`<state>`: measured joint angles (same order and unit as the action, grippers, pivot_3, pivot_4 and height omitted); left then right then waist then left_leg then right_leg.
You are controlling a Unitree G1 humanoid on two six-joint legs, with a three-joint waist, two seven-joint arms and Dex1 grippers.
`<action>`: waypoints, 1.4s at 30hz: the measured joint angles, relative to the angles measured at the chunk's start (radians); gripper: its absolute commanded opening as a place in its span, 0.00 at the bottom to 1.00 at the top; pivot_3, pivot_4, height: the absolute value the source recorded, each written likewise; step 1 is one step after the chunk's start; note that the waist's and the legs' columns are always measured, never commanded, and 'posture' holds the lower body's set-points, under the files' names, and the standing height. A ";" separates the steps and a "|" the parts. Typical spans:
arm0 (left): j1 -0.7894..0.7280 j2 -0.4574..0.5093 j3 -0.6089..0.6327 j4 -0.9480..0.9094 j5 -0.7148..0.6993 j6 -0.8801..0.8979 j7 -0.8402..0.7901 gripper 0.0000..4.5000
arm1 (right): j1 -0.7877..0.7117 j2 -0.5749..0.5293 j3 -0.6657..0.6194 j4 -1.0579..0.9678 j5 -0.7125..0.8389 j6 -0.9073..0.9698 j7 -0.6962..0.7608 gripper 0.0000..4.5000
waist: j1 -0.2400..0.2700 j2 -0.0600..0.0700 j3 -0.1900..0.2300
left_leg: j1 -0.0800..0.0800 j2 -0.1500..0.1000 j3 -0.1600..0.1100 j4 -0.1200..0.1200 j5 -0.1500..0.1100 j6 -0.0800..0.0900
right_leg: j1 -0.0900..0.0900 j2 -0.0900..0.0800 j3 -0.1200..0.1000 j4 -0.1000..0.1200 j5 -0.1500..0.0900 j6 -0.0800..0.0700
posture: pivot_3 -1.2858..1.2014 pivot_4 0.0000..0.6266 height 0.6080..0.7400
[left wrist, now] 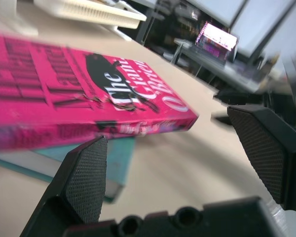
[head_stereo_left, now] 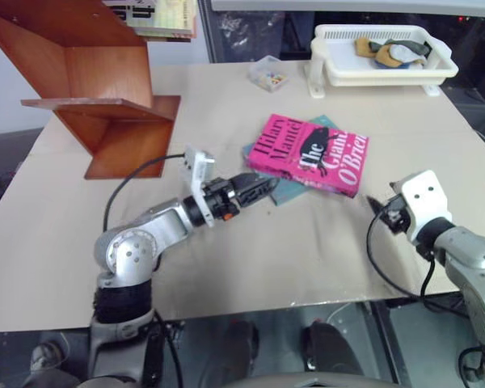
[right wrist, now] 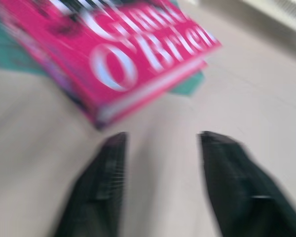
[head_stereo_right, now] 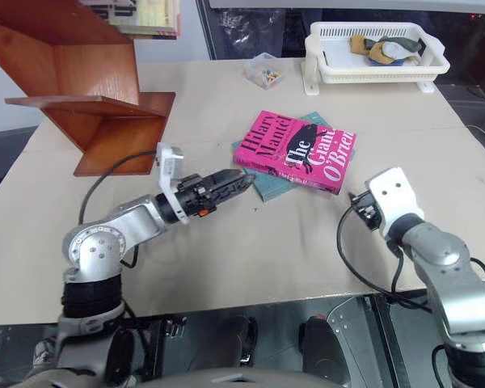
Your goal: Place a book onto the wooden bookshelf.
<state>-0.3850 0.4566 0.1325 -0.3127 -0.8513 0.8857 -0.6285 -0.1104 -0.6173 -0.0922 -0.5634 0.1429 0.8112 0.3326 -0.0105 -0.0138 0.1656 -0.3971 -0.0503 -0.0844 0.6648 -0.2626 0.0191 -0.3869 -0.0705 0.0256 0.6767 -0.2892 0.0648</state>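
The pink book lies flat near the middle of the table, resting on a thin teal book. The wooden bookshelf stands at the far left corner, with no book on its flat board. My left gripper lies low over the table just left of the two books, pointing at them. In the left wrist view its fingers are wide open and empty. My right gripper is just right of the book's near corner, and its blurred fingers stand apart with nothing between them.
A white basket tray holding cloth items stands at the far right. A small clear box sits at the back centre. Other books rest on top of the shelf unit. The table's front edge runs just before my arms.
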 measured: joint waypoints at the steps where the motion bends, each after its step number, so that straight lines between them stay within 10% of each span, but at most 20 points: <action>1: 0.011 0.033 -0.021 -0.007 0.037 -0.048 -0.042 1.00 | -0.018 0.003 0.007 0.036 -0.004 -0.014 0.000 0.14 | -0.001 0.000 0.000 | 0.000 0.000 0.000 0.000 0.000 0.000 | 0.000 0.000 0.000 0.000 0.000 0.000 | 0.52 0.24 1.00; 3: 0.029 0.088 -0.060 -0.018 0.105 -0.137 -0.129 1.00 | -0.046 0.012 0.020 0.110 -0.019 -0.053 0.004 0.03 | -0.002 0.001 0.001 | 0.000 0.000 0.001 -0.001 0.000 0.000 | 0.000 0.000 0.000 0.000 0.000 0.000 | 0.52 0.24 1.00; 20: 0.127 0.283 0.008 -0.028 0.139 -0.331 -0.477 1.00 | -0.061 0.118 0.132 0.134 0.070 -0.227 0.172 0.03 | -0.006 0.004 0.003 | 0.000 0.002 0.000 -0.002 -0.002 0.004 | -0.002 -0.001 0.000 0.000 0.000 0.000 | 0.52 0.24 1.00; 42: 0.097 0.180 0.073 0.108 0.031 -0.050 -0.181 1.00 | -0.212 0.261 0.388 0.178 0.092 -0.265 0.280 0.03 | 0.001 0.004 0.003 | -0.002 0.001 -0.003 -0.001 0.000 0.000 | -0.004 0.000 -0.003 0.002 0.000 0.000 | 0.52 0.24 1.00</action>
<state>-0.2882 0.6364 0.2050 -0.2043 -0.8201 0.8359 -0.8090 -0.3228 -0.3565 0.2961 -0.3856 0.2350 0.5462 0.6128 -0.0091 -0.0102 0.1687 -0.3991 -0.0494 -0.0870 0.6641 -0.2628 0.0195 -0.3911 -0.0705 0.0231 0.6785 -0.2892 0.0649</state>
